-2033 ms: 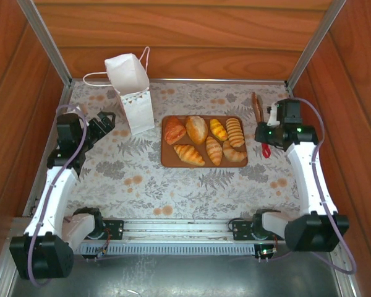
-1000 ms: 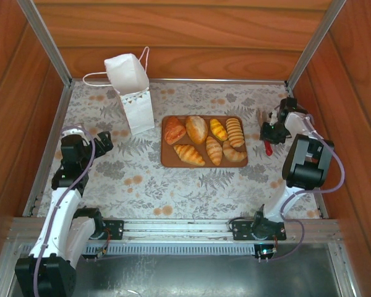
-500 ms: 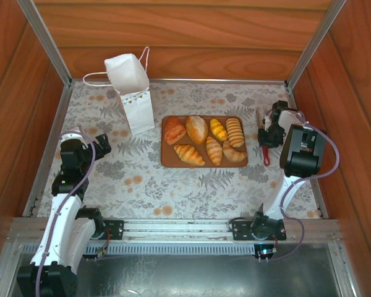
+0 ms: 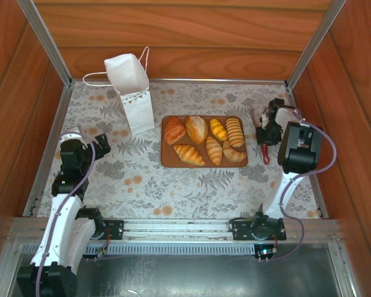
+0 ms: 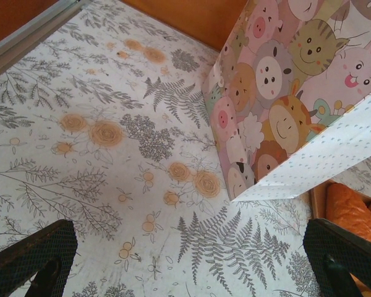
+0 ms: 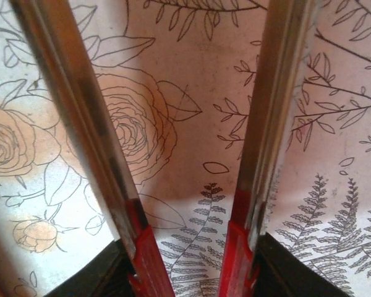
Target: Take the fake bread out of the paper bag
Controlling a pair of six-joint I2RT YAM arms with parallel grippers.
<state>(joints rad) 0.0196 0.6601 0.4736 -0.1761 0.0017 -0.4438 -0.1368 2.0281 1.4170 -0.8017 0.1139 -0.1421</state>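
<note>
The bread (image 4: 204, 141) lies on the tray (image 4: 167, 162), clear of the bag (image 4: 133, 93) at back-left; unloading looks finished. My right gripper (image 4: 267, 131) clasps the tongs (image 6: 139, 238), and my left gripper (image 4: 101, 143) gapes empty. Next, I'd release the tongs.

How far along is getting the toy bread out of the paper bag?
Mostly done, it seems: seven toy pastries lie on the brown tray beside the standing paper bag. In hand: tongs between the right end effector's fingers, right of the tray; the left end effector is open. Left: unclear, since the bag's inside is hidden.
</note>
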